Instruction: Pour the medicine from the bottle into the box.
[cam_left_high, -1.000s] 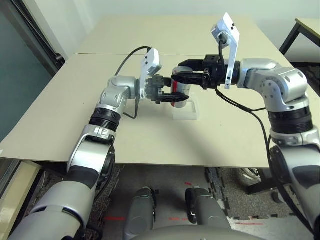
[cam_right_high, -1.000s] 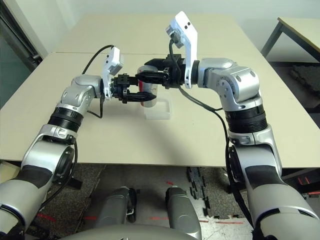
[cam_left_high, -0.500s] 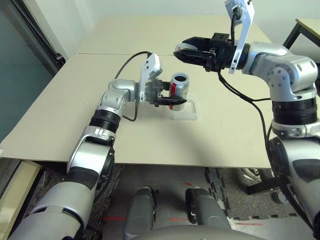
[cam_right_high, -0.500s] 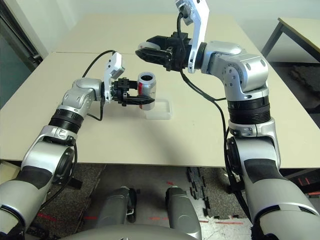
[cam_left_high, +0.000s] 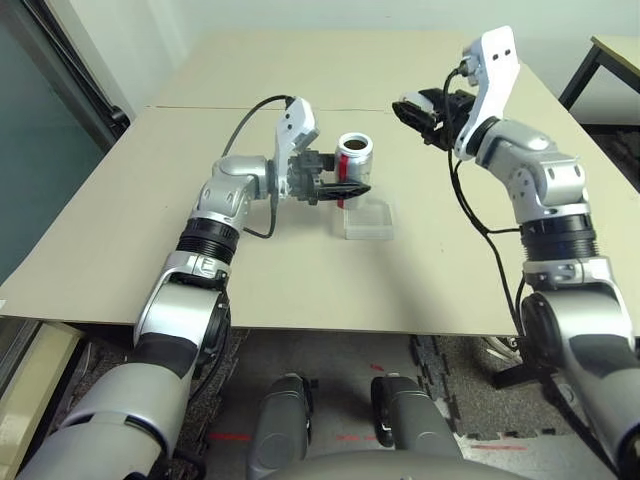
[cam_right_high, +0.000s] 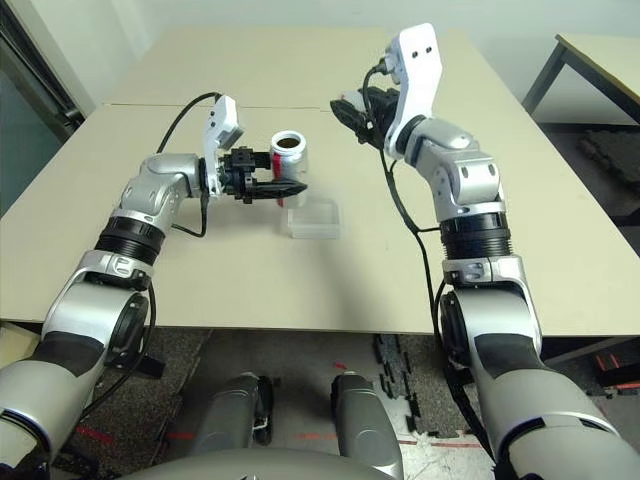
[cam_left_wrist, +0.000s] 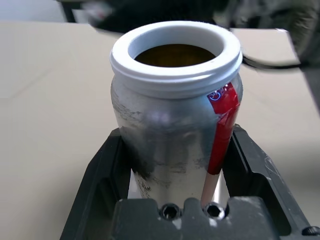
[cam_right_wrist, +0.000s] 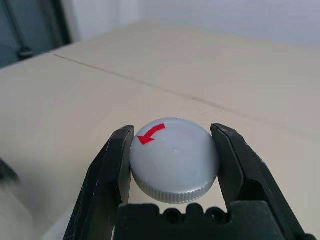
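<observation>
The bottle (cam_left_high: 354, 160) stands upright and uncapped above the table (cam_left_high: 150, 220), clamped between the two black fingers of the left gripper (cam_left_high: 345, 187); the fingers cross its lower part in the head views, with its lower end just showing below them, and it does not touch the table; the left wrist view shows its white rim open on a dark brown inside, the contents too dim to identify, and its red stripe (cam_left_wrist: 221, 125) running down one side, with the lowest part cut off behind the gripper body.

The box (cam_left_high: 366, 221) lies flat on the table just on the robot's side of the bottle; being clear plastic, its walls are faint against the tan surface and whether anything lies in it cannot be told.

The right gripper (cam_right_wrist: 174, 165) is clenched on the round grey cap (cam_right_wrist: 174, 159), which carries a red arrow on top; in the head views it sits off to the right of the bottle and farther from the robot, well apart from it, and there the cap shows as a pale piece between the dark fingers; part of the cap's ribbed edge is covered by the fingers on either side.

A second table's corner (cam_left_high: 615, 48) is cut off by the frame far right of the bottle.
</observation>
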